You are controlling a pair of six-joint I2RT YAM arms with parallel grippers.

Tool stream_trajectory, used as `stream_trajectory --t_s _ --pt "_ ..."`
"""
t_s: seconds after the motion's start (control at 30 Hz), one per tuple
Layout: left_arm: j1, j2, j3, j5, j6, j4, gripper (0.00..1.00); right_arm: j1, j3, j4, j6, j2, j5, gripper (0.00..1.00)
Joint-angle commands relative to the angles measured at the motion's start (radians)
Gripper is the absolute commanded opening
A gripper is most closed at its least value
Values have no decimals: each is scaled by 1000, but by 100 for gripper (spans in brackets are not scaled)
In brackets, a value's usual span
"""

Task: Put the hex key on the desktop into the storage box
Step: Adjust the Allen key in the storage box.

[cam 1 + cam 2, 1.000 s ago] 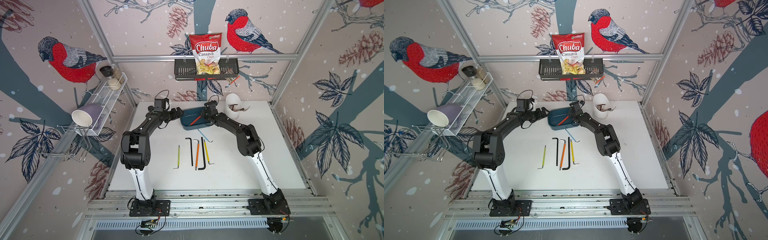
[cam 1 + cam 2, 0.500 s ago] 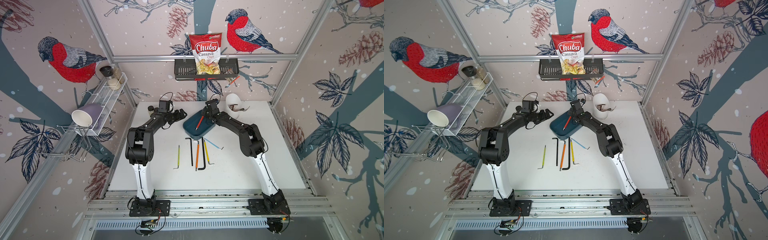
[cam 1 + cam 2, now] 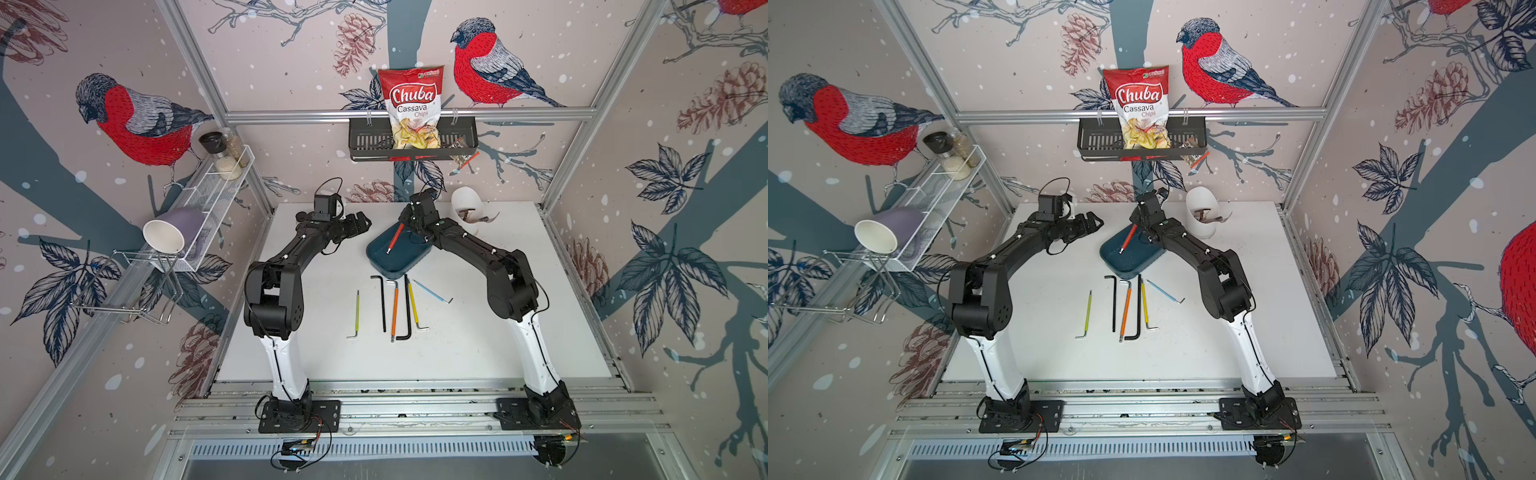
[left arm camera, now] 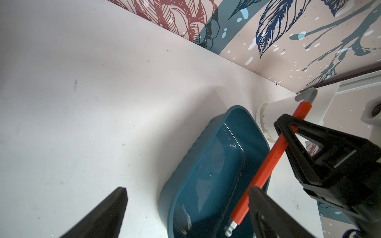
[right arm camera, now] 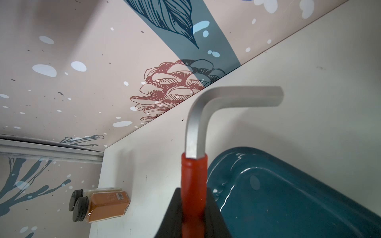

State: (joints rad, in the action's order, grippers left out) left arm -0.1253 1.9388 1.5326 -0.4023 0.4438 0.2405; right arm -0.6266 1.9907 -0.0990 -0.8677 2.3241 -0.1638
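The right gripper (image 5: 193,197) clamps the red hex key (image 3: 395,237) by its sleeve, tip angled down into the storage box (image 3: 409,268), likely for a clean drop. The left gripper (image 3: 362,221) hangs open beside the box.

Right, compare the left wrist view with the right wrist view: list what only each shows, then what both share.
Left wrist only: the white cylindrical cup beyond the shallow dark teal plastic storage box, the silver tip of the red-sleeved L-shaped metal hex key over that box, and the left gripper, jaws wide open. Right wrist only: two black-capped spice jars standing on the flat white matte desktop. Both: the hex key clamped by the right gripper, the storage box and the desktop.
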Motion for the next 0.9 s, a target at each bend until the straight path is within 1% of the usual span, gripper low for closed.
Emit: stream_trajectory --t_s 0.0,0.13,0.27,0.43,0.57,0.6,0.63,0.67,0.7,0.77,0.87 --pt "0 -55 22 37 -42 79 95 -23 -44 24 -40 -46 -40 4" --pt "0 -118 4 73 -89 147 95 -28 -118 35 -102 -62 -24 3" --pt "1 -186 -25 113 -137 182 96 -48 -197 58 -134 -93 -40 2" --pt "4 -233 -35 125 -160 185 96 -53 -239 82 -148 -92 -27 2" --pt "4 -244 -53 120 -161 171 96 -52 -229 77 -149 -63 -3 6" --pt "4 -242 -57 120 -161 167 96 -50 -225 72 -152 -56 3 9" --pt "4 -241 -59 118 -162 169 96 -48 -221 69 -155 -48 13 14" --pt "4 -238 -61 114 -163 170 96 -45 -221 71 -158 -43 27 24" --pt "4 -236 -63 111 -162 171 96 -44 -222 73 -162 -40 38 32" --pt "5 -229 -70 105 -155 166 96 -44 -227 72 -160 -43 54 44" --pt "5 -214 -72 80 -127 163 96 -45 -227 66 -146 -59 73 51"
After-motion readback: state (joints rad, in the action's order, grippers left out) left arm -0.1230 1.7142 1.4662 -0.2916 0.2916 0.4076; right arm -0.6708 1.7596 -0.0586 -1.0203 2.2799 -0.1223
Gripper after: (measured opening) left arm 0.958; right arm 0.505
